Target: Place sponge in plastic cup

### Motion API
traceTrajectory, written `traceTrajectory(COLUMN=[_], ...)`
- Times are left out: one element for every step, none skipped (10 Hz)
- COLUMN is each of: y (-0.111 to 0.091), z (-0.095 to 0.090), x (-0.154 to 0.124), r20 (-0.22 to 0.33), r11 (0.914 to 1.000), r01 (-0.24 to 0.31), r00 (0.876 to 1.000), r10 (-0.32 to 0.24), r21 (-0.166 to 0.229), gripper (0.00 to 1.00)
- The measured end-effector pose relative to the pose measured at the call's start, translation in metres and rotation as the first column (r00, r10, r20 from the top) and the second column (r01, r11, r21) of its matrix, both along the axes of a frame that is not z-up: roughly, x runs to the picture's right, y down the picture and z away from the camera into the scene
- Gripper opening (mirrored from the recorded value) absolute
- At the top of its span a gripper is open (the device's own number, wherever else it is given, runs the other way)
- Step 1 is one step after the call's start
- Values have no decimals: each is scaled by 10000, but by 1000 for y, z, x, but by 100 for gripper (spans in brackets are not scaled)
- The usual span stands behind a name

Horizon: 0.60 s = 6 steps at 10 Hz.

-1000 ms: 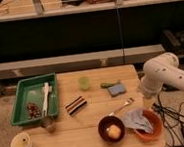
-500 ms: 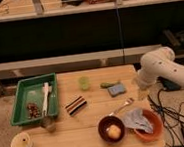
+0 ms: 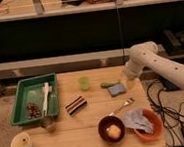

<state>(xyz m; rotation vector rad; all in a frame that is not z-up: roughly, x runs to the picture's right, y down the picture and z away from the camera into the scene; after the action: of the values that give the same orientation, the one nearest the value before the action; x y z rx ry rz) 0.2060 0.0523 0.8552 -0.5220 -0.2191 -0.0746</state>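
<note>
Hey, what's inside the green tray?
A white utensil and dark reddish bits lie in the green tray; anything beneath them is hidden. The gripper hovers by the sponge.

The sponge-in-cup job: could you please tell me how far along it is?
Nothing is done yet: the small flat blue sponge lies on the wooden table, apart from the short translucent light-green plastic cup. In hand: the gripper hangs close by the sponge's right side. Left: grasp the sponge, carry it over to the cup and drop it in.
</note>
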Motion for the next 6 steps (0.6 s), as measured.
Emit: traceTrajectory(y=[7, 13, 16, 18, 20, 26], z=[10, 16, 19, 21, 24, 34], x=[-4, -5, -5, -5, -7, -10], r20=[70, 106, 117, 131, 159, 221], r11=[10000, 9999, 9998, 9997, 9995, 9991], r01=[59, 97, 126, 165, 207, 292], r00=[10000, 9999, 9999, 9998, 9997, 9993], r10=[-59, -96, -125, -163, -204, -285], r21=[-56, -107, -152, -193, -222, -305], gripper=[63, 63, 63, 63, 63, 63])
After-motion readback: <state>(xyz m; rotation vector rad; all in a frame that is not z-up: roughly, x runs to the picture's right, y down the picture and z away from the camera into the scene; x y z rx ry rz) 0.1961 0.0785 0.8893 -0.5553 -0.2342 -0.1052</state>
